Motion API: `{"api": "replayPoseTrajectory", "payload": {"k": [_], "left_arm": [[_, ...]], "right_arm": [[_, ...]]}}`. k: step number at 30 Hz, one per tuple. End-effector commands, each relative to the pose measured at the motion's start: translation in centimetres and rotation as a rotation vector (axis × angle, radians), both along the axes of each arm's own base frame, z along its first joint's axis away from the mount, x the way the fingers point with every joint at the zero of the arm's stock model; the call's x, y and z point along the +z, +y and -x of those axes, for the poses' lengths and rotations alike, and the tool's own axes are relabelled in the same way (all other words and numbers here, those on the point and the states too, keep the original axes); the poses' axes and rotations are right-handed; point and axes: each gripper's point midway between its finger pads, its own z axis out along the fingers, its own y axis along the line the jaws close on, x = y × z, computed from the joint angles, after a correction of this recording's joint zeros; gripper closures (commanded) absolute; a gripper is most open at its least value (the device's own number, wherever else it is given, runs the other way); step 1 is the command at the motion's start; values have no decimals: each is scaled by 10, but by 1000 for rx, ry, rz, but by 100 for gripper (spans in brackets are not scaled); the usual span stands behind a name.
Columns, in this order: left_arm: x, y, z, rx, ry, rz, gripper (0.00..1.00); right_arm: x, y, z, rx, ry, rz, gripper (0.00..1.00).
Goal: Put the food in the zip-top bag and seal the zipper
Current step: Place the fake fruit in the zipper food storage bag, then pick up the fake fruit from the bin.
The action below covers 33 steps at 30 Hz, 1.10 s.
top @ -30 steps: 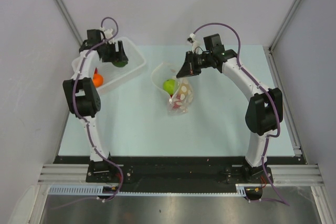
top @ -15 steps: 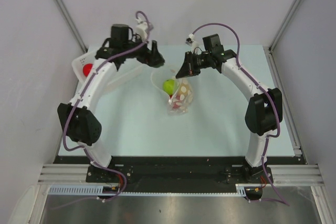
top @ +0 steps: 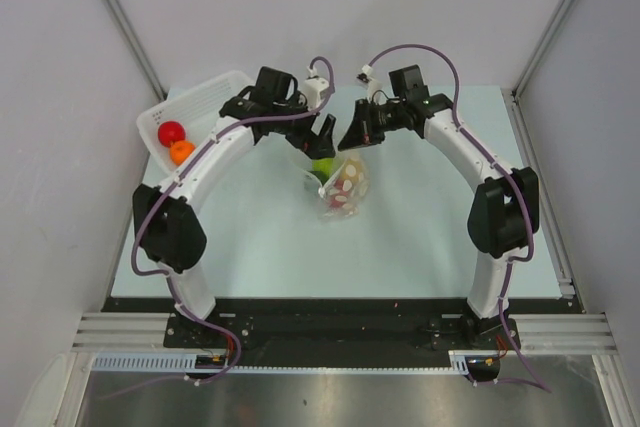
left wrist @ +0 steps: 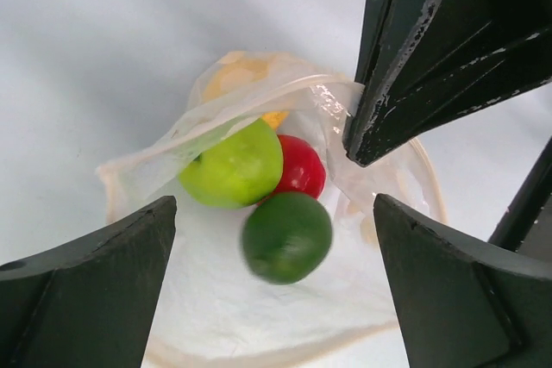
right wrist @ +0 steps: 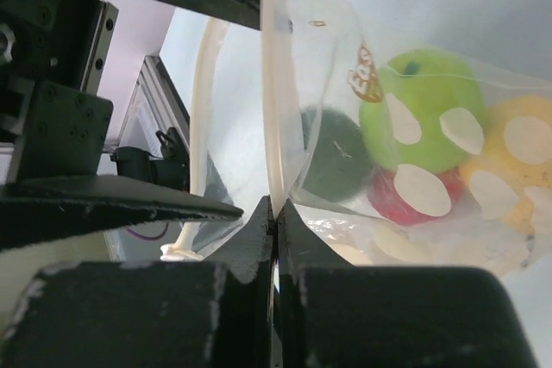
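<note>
Right end effector (right wrist: 274, 213): clenched on bag (right wrist: 328, 32) rim, pinching pale strip (right wrist: 269, 84), holding mouth up and wide. Left end effector (top: 322, 139): released, blunt black fingers (left wrist: 95, 290) spread wide, directly over bag mouth. Dark green ball (left wrist: 286, 237) blurred beneath, within mouth. Inside clear, crinkly, white-dotted film: smooth lime fruit (left wrist: 231, 164), glossy red piece (left wrist: 302, 174), yellow piece (right wrist: 517, 174). Bag sits mid-counter (top: 430, 237). White perforated basket (top: 200, 105) at far left corner holds red ball (top: 171, 132), orange ball (top: 181, 151).

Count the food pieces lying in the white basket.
2. A red piece and an orange piece right beside it, both near the left end of the white basket. The left arm covers the basket's right side, so another may be hidden.
</note>
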Motion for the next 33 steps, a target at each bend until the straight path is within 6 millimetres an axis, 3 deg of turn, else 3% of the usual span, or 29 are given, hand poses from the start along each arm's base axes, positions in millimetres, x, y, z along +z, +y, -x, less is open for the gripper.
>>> {"api": "replayPoseTrajectory", "payload": {"k": [1, 4, 6, 7, 8, 10, 11, 13, 14, 17, 21, 26, 33], "left_arm": [[71, 18, -4, 16, -103, 137, 0], [90, 61, -33, 170, -126, 166, 0], [91, 115, -63, 357, -165, 109, 0], [84, 132, -71, 415, -156, 88, 0], [81, 168, -83, 511, -157, 66, 0], [67, 203, -91, 613, -104, 57, 0], [58, 249, -99, 723, -76, 51, 1], [45, 284, -103, 792, -26, 68, 1], [31, 315, -107, 867, 21, 85, 1], [-5, 361, -110, 958, 123, 53, 1], [-47, 387, -104, 990, 222, -48, 1], [-82, 398, -100, 1039, 281, -101, 1], [-112, 409, -114, 1100, 257, -196, 1]], "right_arm": [[25, 3, 2, 41, -74, -45, 100], [26, 2, 0, 41, -90, -43, 100], [26, 0, -2, 32, -90, -40, 100], [26, -1, -3, 29, -89, -39, 100], [26, -1, -3, 28, -91, -39, 100], [25, -1, -4, 27, -91, -37, 100], [25, -1, -5, 24, -91, -34, 100], [23, 1, -4, 27, -88, -33, 100], [21, 0, -6, 21, -87, -28, 100], [19, 3, -6, 23, -82, -26, 100], [15, 3, -7, 19, -76, -21, 100], [12, 2, -9, 13, -73, -17, 100], [11, 0, -12, 6, -64, -16, 100]]}}
